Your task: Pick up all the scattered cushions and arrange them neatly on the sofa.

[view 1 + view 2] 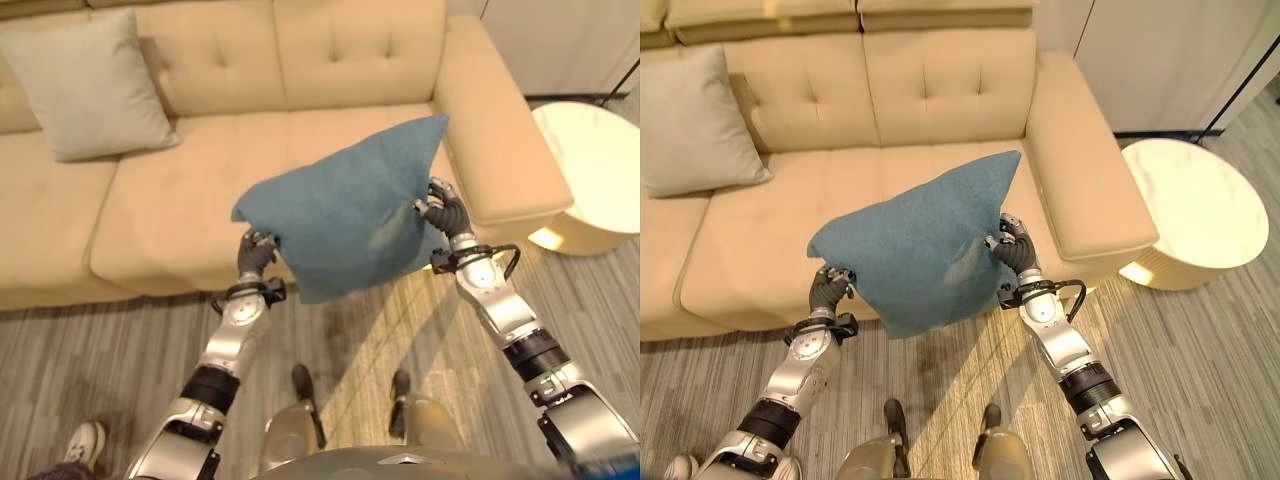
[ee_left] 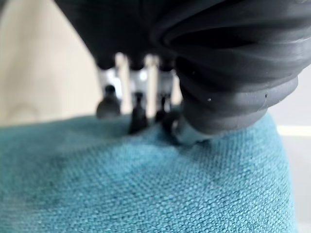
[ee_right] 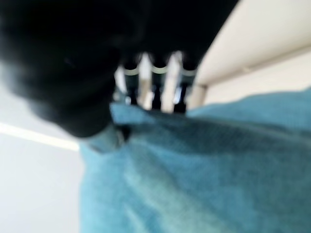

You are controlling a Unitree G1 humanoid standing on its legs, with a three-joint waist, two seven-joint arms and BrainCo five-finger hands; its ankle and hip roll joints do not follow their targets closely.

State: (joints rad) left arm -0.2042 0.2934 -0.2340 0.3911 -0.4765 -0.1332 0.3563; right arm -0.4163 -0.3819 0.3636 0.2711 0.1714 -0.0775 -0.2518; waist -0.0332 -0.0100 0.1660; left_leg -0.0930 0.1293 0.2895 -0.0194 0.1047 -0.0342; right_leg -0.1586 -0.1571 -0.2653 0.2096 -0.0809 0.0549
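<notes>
I hold a teal cushion (image 1: 340,205) in the air in front of the beige sofa (image 1: 190,200), tilted with one corner up. My left hand (image 1: 256,254) is shut on its lower left edge and my right hand (image 1: 447,213) is shut on its right edge. The left wrist view has my fingers (image 2: 138,114) curled into the teal cloth (image 2: 146,184). In the right wrist view the fingers (image 3: 146,92) pinch the cushion's edge (image 3: 204,165). A pale grey cushion (image 1: 88,85) leans upright against the sofa's back at the left.
The sofa's right armrest (image 1: 495,130) stands just behind my right hand. A round white side table (image 1: 590,175) sits right of the sofa. A person's shoe (image 1: 85,440) is on the wood floor at the lower left.
</notes>
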